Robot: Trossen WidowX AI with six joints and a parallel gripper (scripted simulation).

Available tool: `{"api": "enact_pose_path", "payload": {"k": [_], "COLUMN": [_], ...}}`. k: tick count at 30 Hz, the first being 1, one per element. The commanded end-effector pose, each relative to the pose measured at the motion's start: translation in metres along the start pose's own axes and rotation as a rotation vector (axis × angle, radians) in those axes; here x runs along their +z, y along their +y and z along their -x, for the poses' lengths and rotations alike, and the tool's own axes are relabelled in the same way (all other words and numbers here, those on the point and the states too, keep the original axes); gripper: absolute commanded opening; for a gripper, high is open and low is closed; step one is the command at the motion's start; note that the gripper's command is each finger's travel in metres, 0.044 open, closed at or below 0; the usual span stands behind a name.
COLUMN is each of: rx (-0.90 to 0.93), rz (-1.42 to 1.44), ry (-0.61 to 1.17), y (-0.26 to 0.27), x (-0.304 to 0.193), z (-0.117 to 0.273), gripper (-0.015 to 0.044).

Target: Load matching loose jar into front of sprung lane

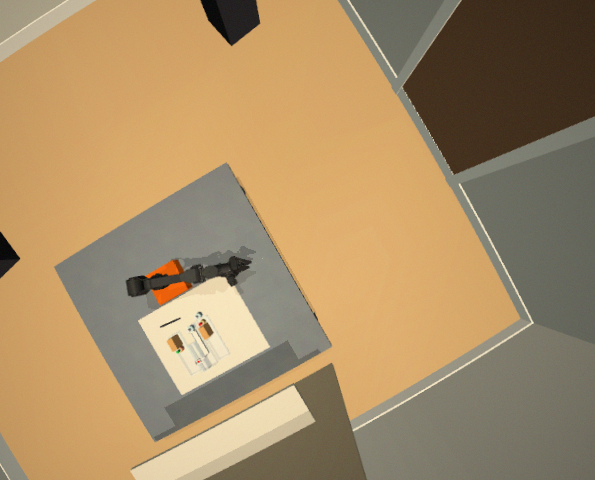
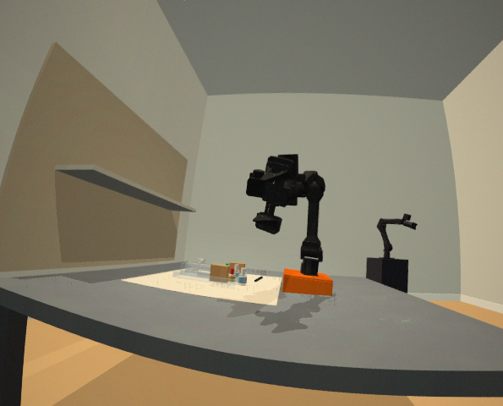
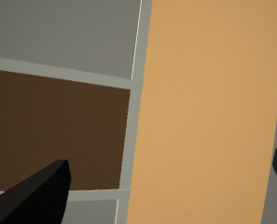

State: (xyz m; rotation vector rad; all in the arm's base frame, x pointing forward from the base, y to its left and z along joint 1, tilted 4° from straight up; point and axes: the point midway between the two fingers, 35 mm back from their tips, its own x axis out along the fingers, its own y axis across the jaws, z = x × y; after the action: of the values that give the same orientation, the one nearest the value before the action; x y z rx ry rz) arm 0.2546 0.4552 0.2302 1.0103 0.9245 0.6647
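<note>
My gripper is open and empty, high above the table and away from the jars. A clear rack with lanes stands on the cream mat; a small red and white detail shows in it. Near its front are two small jars with pale tops and bluish bodies, one jar farther out and one jar nearer the middle lane. A red-topped jar is by one brown block, a green-topped thing by the other. Labels, the pusher plate and the front stop are too small to tell.
Two brown blocks stand beside the lanes. A thin black bar lies on the cream mat. The arm's orange base is beside the mat. A shelf overhangs the table's far side.
</note>
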Motion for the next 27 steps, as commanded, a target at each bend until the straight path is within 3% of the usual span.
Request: {"api": "enact_pose_path", "payload": {"k": [1,13,21,27], "rx": [-0.18,-0.658,-0.955,-1.11], "rz": [0.086,0.215,0.204,0.13], "ry": [-0.06,-0.076,0.062,0.243], "y": [-0.055,-0.188,-0.269,-0.316], "x": [0.052,0.165,0.201,0.197], "z": [0.007,0.082,0.173,0.256], "gripper": [0.044,0.044,0.044,0.044]}}
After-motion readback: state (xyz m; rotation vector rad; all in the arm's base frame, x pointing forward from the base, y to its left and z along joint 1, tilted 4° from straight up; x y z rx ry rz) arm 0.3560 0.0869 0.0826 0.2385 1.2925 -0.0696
